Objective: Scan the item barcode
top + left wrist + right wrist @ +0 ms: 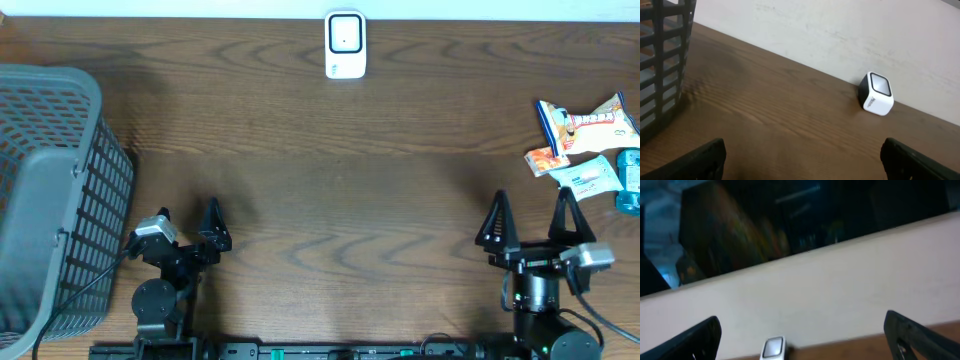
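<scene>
Counter (320,150): dark wood, scanner (345,45) at far edge, basket (50,200) left, snack packets (585,150) right.
Left pincer (188,210): wide open, empty.
Right pincer (531,195): wide open, empty.

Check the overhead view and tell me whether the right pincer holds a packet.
No, the right pincer stands open and empty, short of the packets.

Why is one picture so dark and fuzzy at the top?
Right wrist view: aimed high, so its top is a dim, blurry background above the pale wall, and the small white box scanner looks soft. Left wrist view: brighter, sharper. Overhead view: clear, evenly lit brown wooden table.
</scene>
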Available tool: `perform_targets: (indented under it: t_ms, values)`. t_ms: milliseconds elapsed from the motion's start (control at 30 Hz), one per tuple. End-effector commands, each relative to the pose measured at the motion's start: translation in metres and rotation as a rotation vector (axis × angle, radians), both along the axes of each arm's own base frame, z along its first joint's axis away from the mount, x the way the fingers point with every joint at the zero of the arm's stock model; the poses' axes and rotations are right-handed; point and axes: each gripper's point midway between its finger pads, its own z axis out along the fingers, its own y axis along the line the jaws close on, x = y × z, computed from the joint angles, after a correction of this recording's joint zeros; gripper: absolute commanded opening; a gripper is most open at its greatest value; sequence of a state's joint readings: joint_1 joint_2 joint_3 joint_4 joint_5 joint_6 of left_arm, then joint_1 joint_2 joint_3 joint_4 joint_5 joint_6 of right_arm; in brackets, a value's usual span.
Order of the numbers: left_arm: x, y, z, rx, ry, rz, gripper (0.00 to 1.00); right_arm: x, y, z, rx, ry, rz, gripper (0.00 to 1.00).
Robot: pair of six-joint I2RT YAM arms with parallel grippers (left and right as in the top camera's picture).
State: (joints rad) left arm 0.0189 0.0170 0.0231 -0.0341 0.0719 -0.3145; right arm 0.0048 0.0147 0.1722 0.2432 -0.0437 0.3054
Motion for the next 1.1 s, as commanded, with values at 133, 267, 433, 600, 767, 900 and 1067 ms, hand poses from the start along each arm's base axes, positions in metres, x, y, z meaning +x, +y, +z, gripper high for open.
perform_targets:
  t_ms: [133,267,433,600,767,900,1067]
  values:
    - [-0.001,-0.001,-0.015,0.0,0.043,-0.006,0.97,0.017,-0.001,-0.051,-0.002,0.063,-0.01,0.99]
    - [-0.001,-0.001,-0.015,0.0,0.043,-0.006,0.97,0.024,-0.004,-0.072,0.003,0.137,-0.029,0.99]
    - [-0.001,-0.001,-0.015,0.0,0.043,-0.006,0.97,0.03,-0.011,-0.102,0.011,0.263,-0.069,0.99]
    - [-0.001,-0.001,-0.015,0.0,0.043,-0.006,0.97,0.032,-0.012,-0.148,0.004,0.451,-0.077,0.99]
    - [-0.001,-0.001,-0.015,0.0,0.043,-0.006,0.97,0.031,-0.012,-0.154,-0.024,0.472,-0.08,0.99]
    - [-0.001,-0.001,-0.015,0.0,0.043,-0.006,0.97,0.031,-0.011,-0.154,-0.025,0.472,-0.076,0.99]
    - [-0.001,-0.001,-0.015,0.0,0.043,-0.006,0.97,0.031,-0.013,-0.154,-0.023,0.472,-0.081,0.99]
